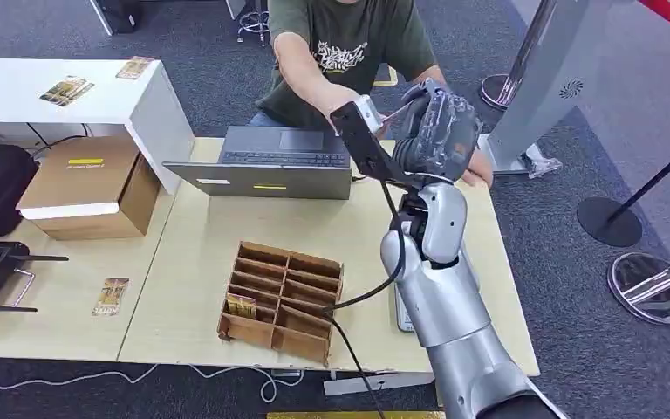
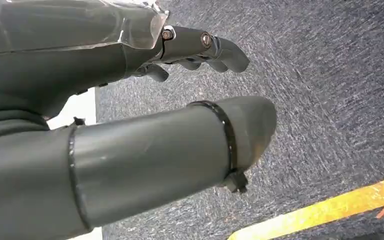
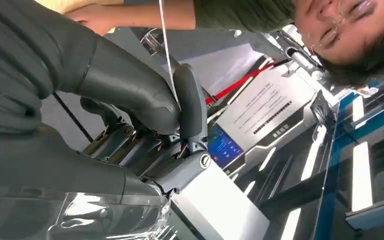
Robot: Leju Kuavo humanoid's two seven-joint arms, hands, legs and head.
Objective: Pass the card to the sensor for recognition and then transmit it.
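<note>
The wooden table carries everything else, and places here are given from the open laptop at its far edge. A person in a dark green shirt sits just behind the laptop and reaches an arm forward over its right end. To the right of the laptop, off the table's far corner, stands a grey slanted sensor pillar; in the right wrist view its lit screen shows blue. The robot's silver right arm rises from the near edge of the table to a point just right of the laptop. Left of the laptop sits a cardboard box, and behind that a white bench with loose cards on it. In front of the laptop, toward the robot, lies a brown divided tray holding one upright card in a near-left compartment.

The right hand is raised beside the laptop's right end, close to the person's hand. It pinches the card between the thick thumb and a dark finger; the card is seen edge-on as a thin pale line rising out of the pinch toward the person.

The left hand hangs over grey carpet, fingers loosely curled and apart, holding nothing.
</note>
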